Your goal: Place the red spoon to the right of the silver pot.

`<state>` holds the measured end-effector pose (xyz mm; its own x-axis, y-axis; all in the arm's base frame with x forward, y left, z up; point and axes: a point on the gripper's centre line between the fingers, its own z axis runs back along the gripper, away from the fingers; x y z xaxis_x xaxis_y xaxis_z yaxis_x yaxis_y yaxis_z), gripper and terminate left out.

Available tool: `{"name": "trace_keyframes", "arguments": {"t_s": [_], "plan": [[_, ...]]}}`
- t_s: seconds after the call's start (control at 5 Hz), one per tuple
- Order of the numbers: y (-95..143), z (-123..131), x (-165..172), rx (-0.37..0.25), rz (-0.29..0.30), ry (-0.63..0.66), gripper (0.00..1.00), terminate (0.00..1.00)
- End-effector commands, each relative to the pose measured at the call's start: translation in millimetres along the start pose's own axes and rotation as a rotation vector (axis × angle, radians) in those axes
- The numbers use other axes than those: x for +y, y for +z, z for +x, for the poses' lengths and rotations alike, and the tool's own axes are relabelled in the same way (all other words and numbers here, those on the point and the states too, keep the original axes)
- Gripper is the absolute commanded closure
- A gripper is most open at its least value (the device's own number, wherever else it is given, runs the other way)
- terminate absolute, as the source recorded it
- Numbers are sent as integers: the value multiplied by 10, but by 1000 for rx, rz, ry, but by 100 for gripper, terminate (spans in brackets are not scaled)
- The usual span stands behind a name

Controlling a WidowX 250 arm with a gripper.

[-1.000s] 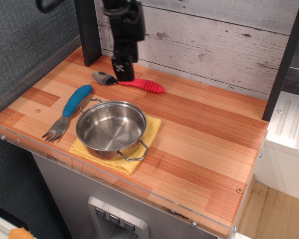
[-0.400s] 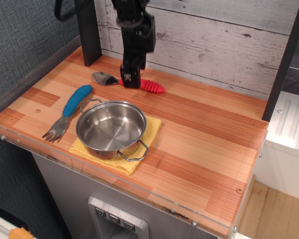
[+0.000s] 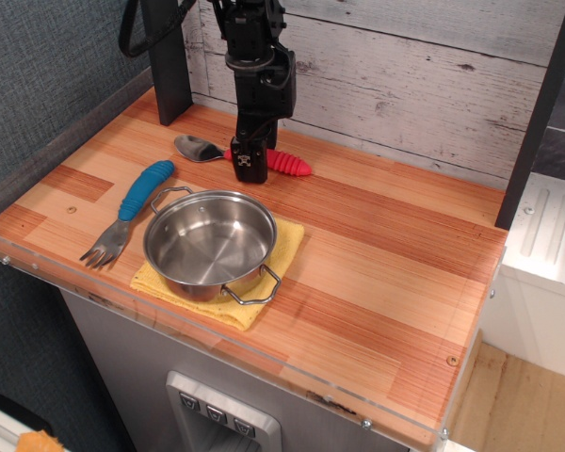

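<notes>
The black robot gripper (image 3: pixel 250 166) hangs low over the wooden counter (image 3: pixel 386 254), right at the neck of the red-handled spoon with the shiny metal bowl (image 3: pixel 281 161), its jaws open, but I cannot tell whether they touch it. The spoon lies flat behind the shallow round steel pot (image 3: pixel 209 243), which sits on a yellow cloth (image 3: pixel 282 243) beside a blue-handled metal fork (image 3: pixel 132 209).

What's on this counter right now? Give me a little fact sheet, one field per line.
surface: wooden counter
red spoon: lying flat near the back wall, behind the pot
silver pot: empty, sitting on a yellow cloth
blue fork: left of the pot
gripper: down over the spoon's handle; its jaws are open
</notes>
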<state>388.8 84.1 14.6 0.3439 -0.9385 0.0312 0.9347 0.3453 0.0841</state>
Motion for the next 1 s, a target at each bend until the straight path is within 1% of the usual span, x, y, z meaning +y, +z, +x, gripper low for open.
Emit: {"name": "trace_keyframes", "arguments": {"t_s": [0.0, 0.2, 0.6, 0.8], "plan": [[37, 146, 5, 1, 19, -16, 0, 0], [51, 159, -2, 10, 35, -25, 100, 0], [319, 187, -39, 38, 99, -42, 100, 0], [470, 194, -57, 47, 98, -17, 100, 0]]}}
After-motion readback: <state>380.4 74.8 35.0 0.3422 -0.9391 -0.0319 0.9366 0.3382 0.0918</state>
